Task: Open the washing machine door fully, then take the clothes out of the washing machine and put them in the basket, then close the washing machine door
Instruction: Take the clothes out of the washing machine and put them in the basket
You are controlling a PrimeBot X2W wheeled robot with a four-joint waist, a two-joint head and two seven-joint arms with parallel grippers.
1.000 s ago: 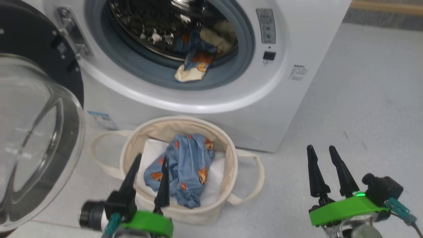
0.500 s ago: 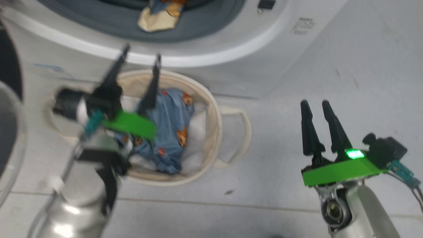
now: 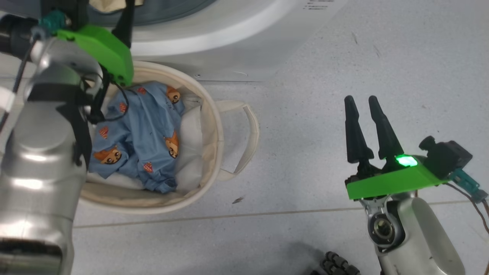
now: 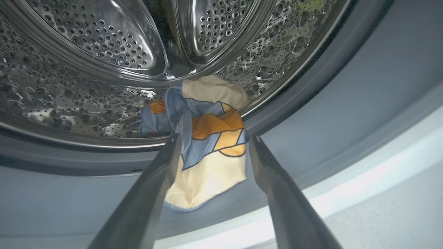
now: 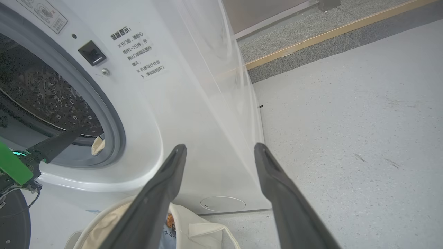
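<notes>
**1. Left gripper** (image 4: 214, 138). Jaws spread wide and empty. We find it at the mouth of the washer (image 3: 229, 46), its two fingers flanking the hanging garment (image 4: 211, 166) in the wrist view.

**2. Hanging garment.** Blue, orange and cream cloth, bunched on the lip of the drum (image 4: 86, 90), with a cream flap hanging over the grey seal (image 4: 328, 103). We rate it light, limp and not fragile. It will drape and trail when lifted, and may drag on the seal. We would take hold at the thick bunched fold on the lip. The flap's thin edge could slip from the pads. The view past the bunch is poor, so we cannot tell whether more fabric lies deeper in the drum.

**3. Basket** (image 3: 214, 126). Cream fabric tub on the floor (image 3: 305, 95), just in front of the washer. We judge its walls soft, so a nudge may shift it. It holds one blue garment (image 3: 141, 130) printed with orange animals, lying loose on a white sheet (image 3: 191, 130).

**4. Right gripper** (image 3: 360, 100). Jaws parted and empty. It hangs over the floor to the right of the basket, well apart from it.
</notes>
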